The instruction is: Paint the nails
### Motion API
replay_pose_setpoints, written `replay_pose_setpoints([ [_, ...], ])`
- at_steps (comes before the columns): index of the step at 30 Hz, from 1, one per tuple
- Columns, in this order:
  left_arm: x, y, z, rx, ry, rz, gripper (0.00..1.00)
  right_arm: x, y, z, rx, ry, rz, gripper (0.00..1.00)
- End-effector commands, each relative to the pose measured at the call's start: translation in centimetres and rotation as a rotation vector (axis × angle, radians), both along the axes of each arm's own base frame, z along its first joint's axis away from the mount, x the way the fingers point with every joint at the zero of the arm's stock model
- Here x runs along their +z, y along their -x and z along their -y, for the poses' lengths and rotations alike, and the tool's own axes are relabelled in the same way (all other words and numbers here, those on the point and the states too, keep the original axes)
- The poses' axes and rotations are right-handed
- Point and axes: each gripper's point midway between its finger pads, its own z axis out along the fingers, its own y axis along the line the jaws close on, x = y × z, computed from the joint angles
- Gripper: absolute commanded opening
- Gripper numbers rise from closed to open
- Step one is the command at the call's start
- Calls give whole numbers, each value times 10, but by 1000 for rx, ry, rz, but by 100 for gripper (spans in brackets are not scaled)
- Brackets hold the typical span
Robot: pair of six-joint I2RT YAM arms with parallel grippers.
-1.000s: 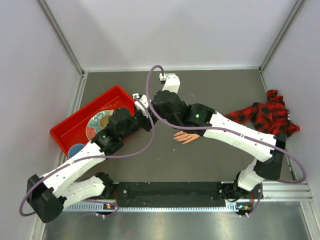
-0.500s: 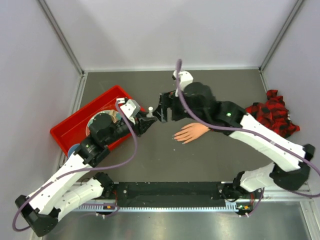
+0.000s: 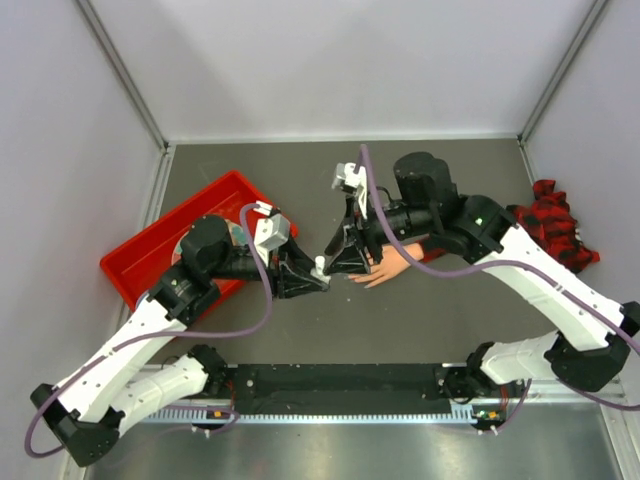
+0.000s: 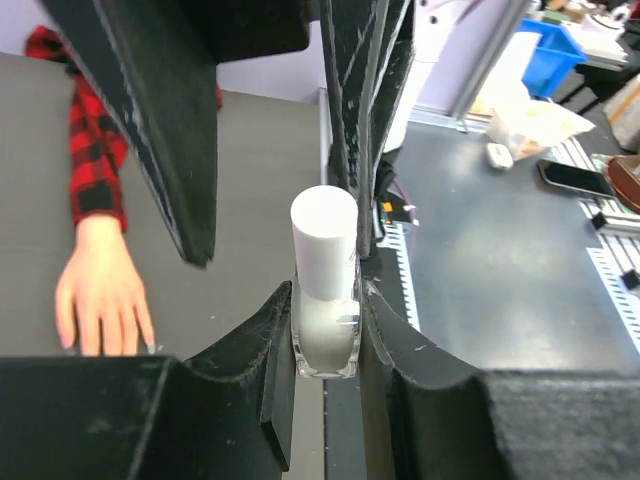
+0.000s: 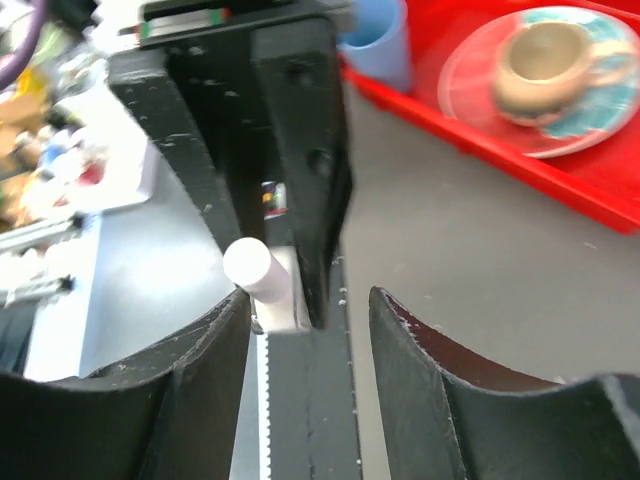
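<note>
- Grips a small clear bottle [image 4: 325, 335] in the left gripper [image 4: 325, 305], fingers narrowed tight on both glass sides, white cap [image 4: 323, 240] upright and free above them.
- Spreads the right gripper [image 5: 305, 300] partway, with nothing clamped; the white cap sits between its two fingers, just beside one of them [image 5: 215, 340]. Cannot tell whether touching.
- Meets tip to tip above the dark grey table [image 3: 440, 320], near its middle, as seen from the top view.
- Shows the fake hand [image 3: 388, 262] lying flat on the table, palm down, partly hidden under the right gripper.
- Finds the nails [image 4: 66, 340] at the tips of the peach fingers, pointing toward the left arm, apart from the bottle; too small to tell any paint.
- Trails a red-and-black plaid sleeve [image 3: 540, 235] from the wrist to the right wall.
- Leaves a red tray [image 3: 140, 255] at the left, holding a patterned plate [image 5: 590, 90] with a brown cup [image 5: 545, 55] on it, and a blue cup [image 5: 375, 35] at the near corner.
- Cannot tell any label or lettering on the bottle glass: too blurred close up.
</note>
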Motion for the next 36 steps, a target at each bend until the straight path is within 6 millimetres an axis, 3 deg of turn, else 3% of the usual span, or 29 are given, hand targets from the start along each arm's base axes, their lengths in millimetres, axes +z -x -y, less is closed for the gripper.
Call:
replay_pose_setpoints([
  [1, 22, 15, 0, -94, 61, 50, 0, 29, 24, 0, 165, -98, 55, 50],
  [7, 21, 17, 2, -122, 65, 41, 0, 33, 21, 2, 139, -92, 65, 59],
  [11, 17, 17, 3, -135, 51, 27, 0, 40, 24, -1, 166, -115, 68, 47],
  [15, 13, 16, 5, -141, 37, 16, 0, 40, 23, -5, 175, -113, 52, 42],
  [27, 16, 11, 6, -122, 35, 23, 0, 31, 27, -12, 225, -110, -8, 41],
  [30, 19, 9, 6, -103, 41, 32, 0, 29, 26, -13, 217, -102, -18, 19],
  [31, 22, 6, 6, -85, 46, 40, 0, 27, 23, -14, 204, -94, -21, 3],
  [32, 22, -6, 6, -11, 45, 47, 0, 23, 22, -14, 194, -81, -29, 0],
  [35, 24, -38, 1, 183, 35, 112, 0, 12, 2, -20, 48, -29, 26, 0],
  [36, 23, -70, -6, 365, 18, 128, 0, 9, -6, -23, -31, -14, 23, 0],
])
